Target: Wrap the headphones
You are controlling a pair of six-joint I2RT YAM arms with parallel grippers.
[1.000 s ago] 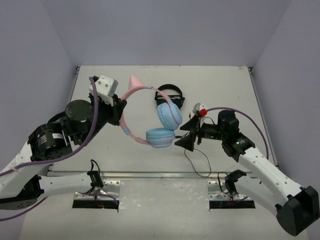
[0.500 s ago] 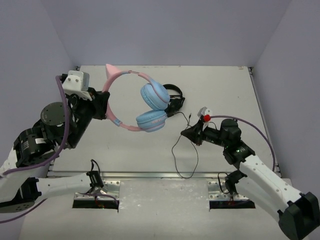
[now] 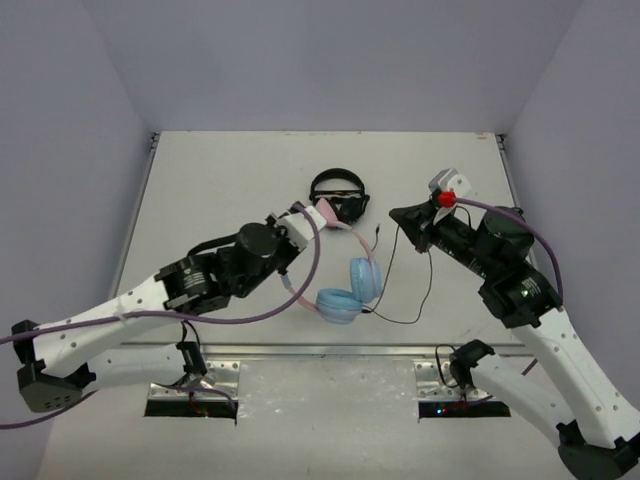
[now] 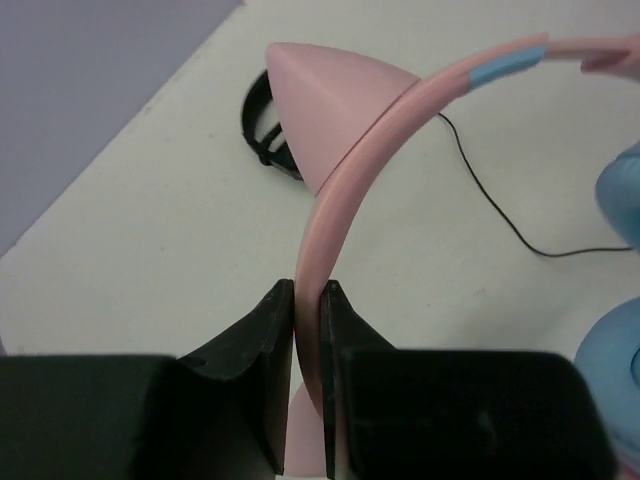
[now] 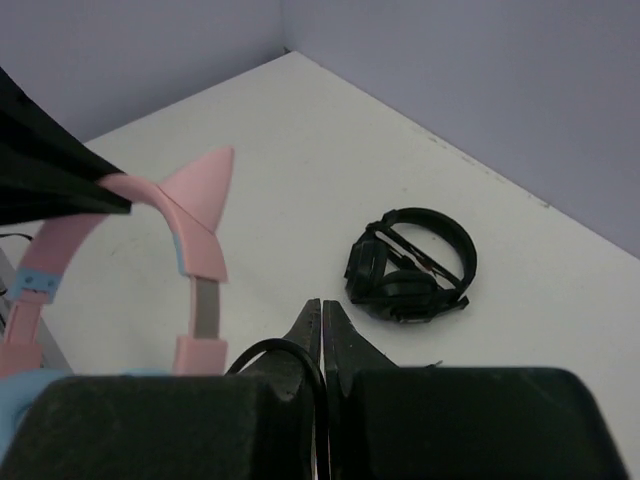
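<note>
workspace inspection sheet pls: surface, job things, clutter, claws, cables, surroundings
surface: pale flat table, metal rail along its near edge
job's things: pink and blue cat-ear headphones, held by the headband; their thin dark cable is unwrapped and trails loose over the table
clutter: black headphones lying toward the far side, touched by neither claw
claws: left claw shut on the headband; right claw shut, with the cable pinched between its fingers
cables: purple arm cables looping off both wrists; nothing seen snagged
surroundings: plain lavender walls on three sides; nothing else seen
</note>
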